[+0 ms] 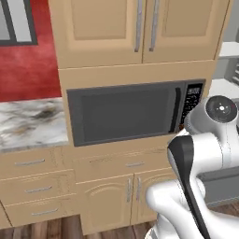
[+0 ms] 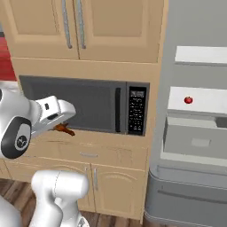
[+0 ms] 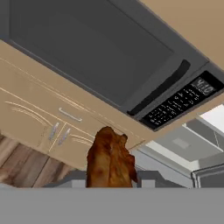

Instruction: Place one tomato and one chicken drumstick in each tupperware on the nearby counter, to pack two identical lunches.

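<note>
My gripper (image 2: 58,123) hangs in front of the microwave's lower left corner, shut on a brown chicken drumstick (image 2: 65,130). In the hand view the drumstick (image 3: 110,158) rises from the bottom centre and hides the fingertips. One small red tomato (image 2: 188,100) lies on a white shelf inside the open fridge at the right. A stretch of the marble counter (image 1: 28,122) shows at the left, beside the tall cabinet. The tupperware is out of view.
A dark built-in microwave (image 2: 84,104) sits in a tall tan cabinet with upper doors (image 1: 140,28) and drawers and doors below (image 1: 126,186). The grey fridge (image 2: 195,146) stands open at the right. A red wall (image 1: 28,70) rises behind the counter.
</note>
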Available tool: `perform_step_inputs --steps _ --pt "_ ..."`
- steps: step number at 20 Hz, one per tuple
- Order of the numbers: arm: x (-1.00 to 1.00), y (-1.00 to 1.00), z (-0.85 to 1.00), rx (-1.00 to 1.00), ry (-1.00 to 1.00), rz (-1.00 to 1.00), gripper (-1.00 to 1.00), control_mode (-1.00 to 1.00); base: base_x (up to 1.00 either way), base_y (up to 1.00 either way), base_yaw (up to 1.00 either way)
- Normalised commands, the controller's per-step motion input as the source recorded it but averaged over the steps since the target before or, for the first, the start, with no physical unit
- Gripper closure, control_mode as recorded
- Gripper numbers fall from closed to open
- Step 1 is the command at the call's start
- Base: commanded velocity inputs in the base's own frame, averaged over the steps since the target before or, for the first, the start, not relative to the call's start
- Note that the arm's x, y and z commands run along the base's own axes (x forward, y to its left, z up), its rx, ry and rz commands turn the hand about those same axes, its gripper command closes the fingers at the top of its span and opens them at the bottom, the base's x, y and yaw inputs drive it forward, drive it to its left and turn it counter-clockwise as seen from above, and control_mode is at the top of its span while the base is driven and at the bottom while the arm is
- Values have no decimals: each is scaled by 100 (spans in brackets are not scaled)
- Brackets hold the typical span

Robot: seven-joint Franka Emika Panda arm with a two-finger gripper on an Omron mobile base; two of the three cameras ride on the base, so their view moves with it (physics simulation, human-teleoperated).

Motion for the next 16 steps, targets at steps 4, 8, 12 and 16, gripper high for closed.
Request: perform_step_inputs --steps 4,8,12,16 --pt "0 0 0 0 0 0 100 100 -4 100 0" --pt "0 0 0 0 0 0 100 100 0 100 1" --pt "0 0 0 0 0 0 100 100 0 100 3" --pt "0 0 0 0 0 0 100 100 0 100 3"
